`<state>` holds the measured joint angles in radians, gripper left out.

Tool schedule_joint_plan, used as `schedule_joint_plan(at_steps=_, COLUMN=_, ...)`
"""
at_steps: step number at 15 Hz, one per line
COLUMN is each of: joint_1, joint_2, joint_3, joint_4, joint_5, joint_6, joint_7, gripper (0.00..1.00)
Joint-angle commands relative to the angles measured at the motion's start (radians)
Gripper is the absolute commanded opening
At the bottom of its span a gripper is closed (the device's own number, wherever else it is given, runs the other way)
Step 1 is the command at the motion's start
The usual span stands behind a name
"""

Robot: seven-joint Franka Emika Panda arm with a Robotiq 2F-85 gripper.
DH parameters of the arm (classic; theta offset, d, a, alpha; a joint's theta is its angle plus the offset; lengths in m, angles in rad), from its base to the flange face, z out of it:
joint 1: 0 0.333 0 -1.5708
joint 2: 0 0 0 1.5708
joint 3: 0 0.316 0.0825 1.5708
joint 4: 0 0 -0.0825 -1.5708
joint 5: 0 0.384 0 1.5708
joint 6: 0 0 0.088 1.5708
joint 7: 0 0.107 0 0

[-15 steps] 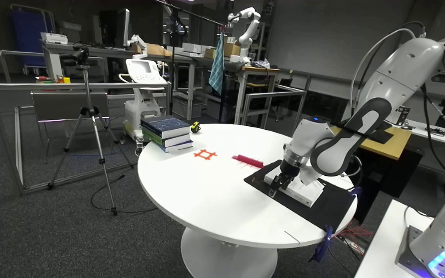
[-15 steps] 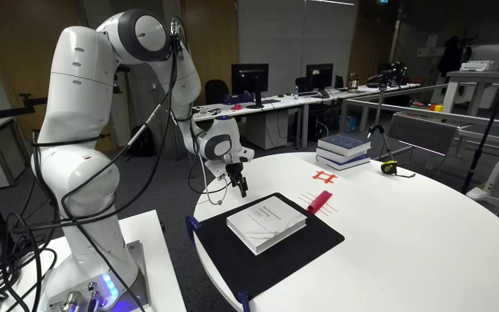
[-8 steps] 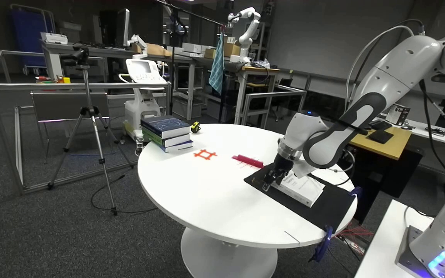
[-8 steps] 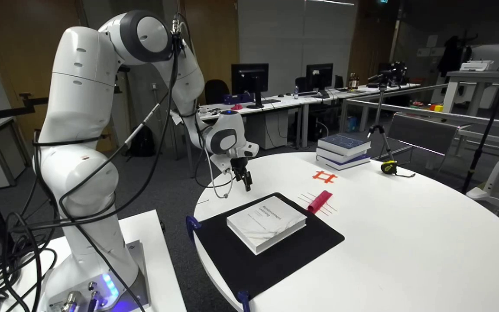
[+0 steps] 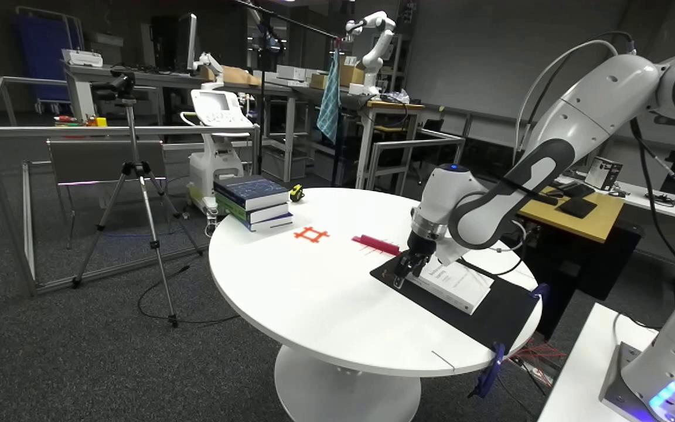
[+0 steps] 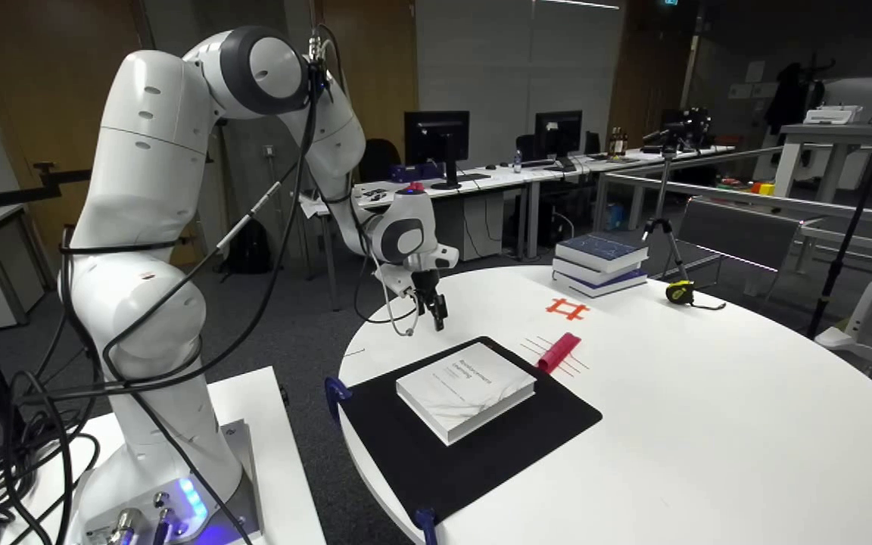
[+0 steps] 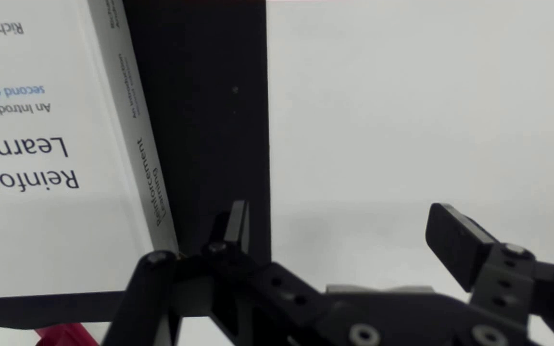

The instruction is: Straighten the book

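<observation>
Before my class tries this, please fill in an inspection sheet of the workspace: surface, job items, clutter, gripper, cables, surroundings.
Surface: white round table; black mat, blue clamps at its edge.
Job items: white book flat on the mat; in the wrist view, spine skewed to the mat's edge.
Clutter: book stack, tape measure, orange frame, crimson piece.
Gripper: open, holding nothing, clear of the book.
Cables: dark, strung along the robot arm and heaped by its base.
Surroundings: tripod, monitors, second robot arm.
</observation>
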<state>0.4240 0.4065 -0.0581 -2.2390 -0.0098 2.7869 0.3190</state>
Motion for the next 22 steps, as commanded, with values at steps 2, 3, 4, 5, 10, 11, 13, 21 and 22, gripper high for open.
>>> schedule_joint_plan(at_steps=2, joint_1=-0.037, joint_2=0.030, joint_3=0.018, joint_4=0.067, joint_5=-0.050, joint_6=-0.051, joint_7=0.016, gripper=1.00)
schedule_joint_plan(at_steps=3, joint_1=-0.039, joint_2=0.035, joint_3=0.018, joint_4=0.074, joint_5=-0.052, joint_6=-0.050, joint_7=0.017, gripper=1.00)
schedule_joint_plan(at_steps=4, joint_1=-0.041, joint_2=0.042, joint_3=0.019, joint_4=0.083, joint_5=-0.052, joint_6=-0.054, joint_7=0.016, gripper=1.00)
schedule_joint_plan(at_steps=5, joint_1=-0.041, joint_2=0.048, joint_3=0.017, joint_4=0.091, joint_5=-0.053, joint_6=-0.060, joint_7=0.017, gripper=1.00)
schedule_joint_plan(at_steps=10, joint_1=-0.045, joint_2=0.046, joint_3=0.025, joint_4=0.065, joint_5=-0.047, joint_6=-0.032, joint_7=0.015, gripper=1.00)
schedule_joint_plan(at_steps=11, joint_1=-0.047, joint_2=0.044, joint_3=0.029, joint_4=0.060, joint_5=-0.047, joint_6=-0.031, joint_7=0.007, gripper=1.00)
schedule_joint_plan(at_steps=13, joint_1=-0.049, joint_2=0.052, joint_3=0.032, joint_4=0.066, joint_5=-0.050, joint_6=-0.034, joint_7=0.001, gripper=1.00)
schedule_joint_plan(at_steps=21, joint_1=-0.078, joint_2=0.060, joint_3=0.050, joint_4=0.100, joint_5=-0.038, joint_6=-0.060, joint_7=-0.021, gripper=1.00)
schedule_joint_plan(at_steps=22, joint_1=-0.080, joint_2=0.062, joint_3=0.048, joint_4=0.105, joint_5=-0.040, joint_6=-0.061, joint_7=-0.021, gripper=1.00)
